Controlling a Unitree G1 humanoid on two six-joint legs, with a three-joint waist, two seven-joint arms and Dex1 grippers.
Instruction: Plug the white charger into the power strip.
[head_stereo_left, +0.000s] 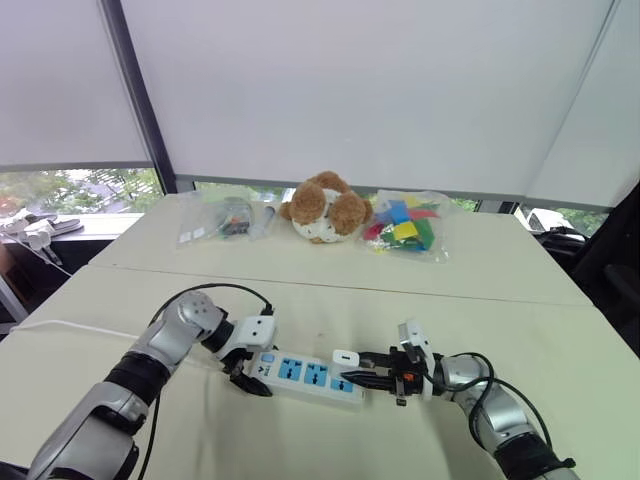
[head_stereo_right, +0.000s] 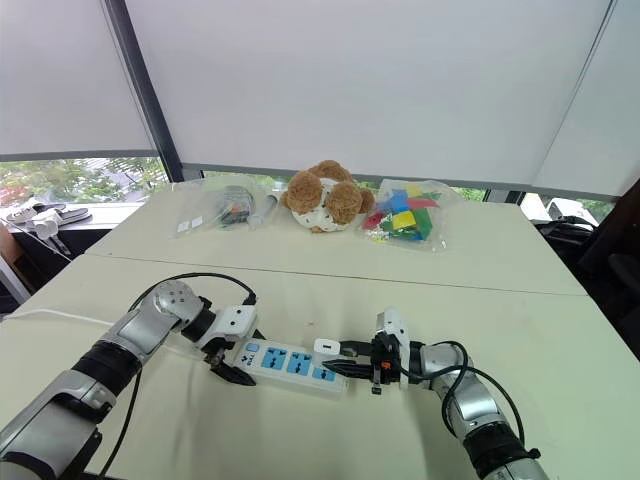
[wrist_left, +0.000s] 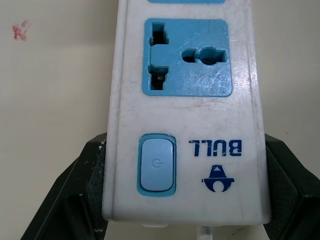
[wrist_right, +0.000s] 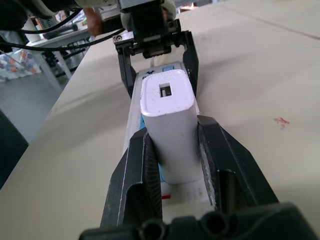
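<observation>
The power strip (head_stereo_left: 305, 373) lies flat on the cream table, its three blue sockets in a row. My left gripper (head_stereo_left: 247, 383) is shut on its switch end; in the left wrist view the black fingers (wrist_left: 82, 200) press both long sides beside the blue switch (wrist_left: 156, 165). The white charger (wrist_right: 169, 120) stands upright over the strip's other end, held between the pads of my right gripper (wrist_right: 172, 131), which is shut on it. In the eye views the charger (head_stereo_left: 345, 357) sits just above the strip's end socket. Its prongs are hidden, so I cannot tell how deep they sit.
At the back of the table are a brown plush bear (head_stereo_left: 325, 208), a bag of coloured blocks (head_stereo_left: 405, 228) and clear bags of small items (head_stereo_left: 225, 215). The strip's white cord (head_stereo_left: 90, 330) runs off to the left. A table seam crosses behind the strip.
</observation>
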